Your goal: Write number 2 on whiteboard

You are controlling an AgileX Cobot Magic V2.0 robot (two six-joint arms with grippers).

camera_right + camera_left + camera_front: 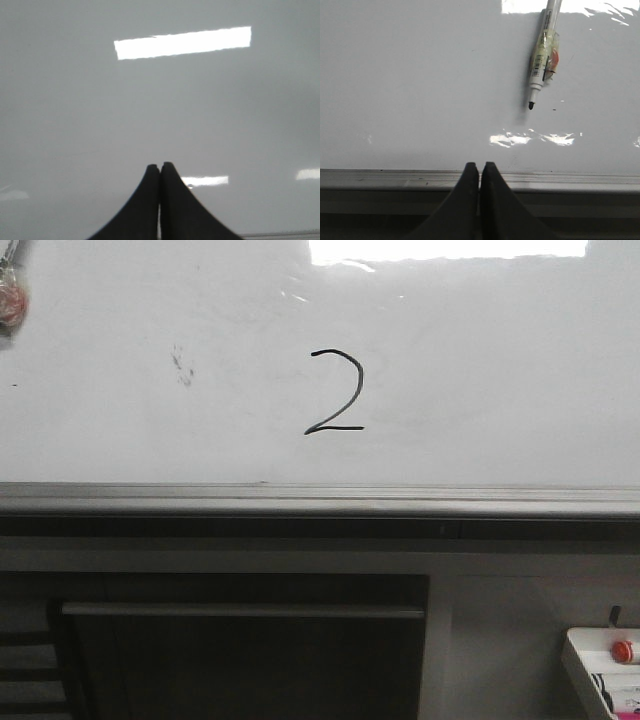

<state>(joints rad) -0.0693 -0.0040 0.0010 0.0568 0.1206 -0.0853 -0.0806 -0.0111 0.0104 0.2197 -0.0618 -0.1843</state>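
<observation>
**Black 2 sits on the board, both claws pressed together**

Black marker strokes form the number 2 (336,391) near the middle of the whiteboard (500,390) in my front view, with a curved top and a flat base stroke. At about 9 o'clock from the digit I see a small dark smudge (183,365), well apart from it. At 12 o'clock, along the upper edge, a bright glare patch (447,249) washes out the surface. A grey rail (320,498) runs along the bottom of the board, and below it sits a dark cabinet panel (245,650). At 4 o'clock from the digit, down in the corner, a white tray (600,670) holds a red cap or button; I cannot tell which.

My left claw (480,167) has its fingers together with nothing between them, just in front of the rail. On its camera a marker (543,55) lies against the board, black tip uncovered, with tape wrapped around its barrel.

My right claw (160,167) is also pressed together and grips nothing, facing plain board surface.
</observation>
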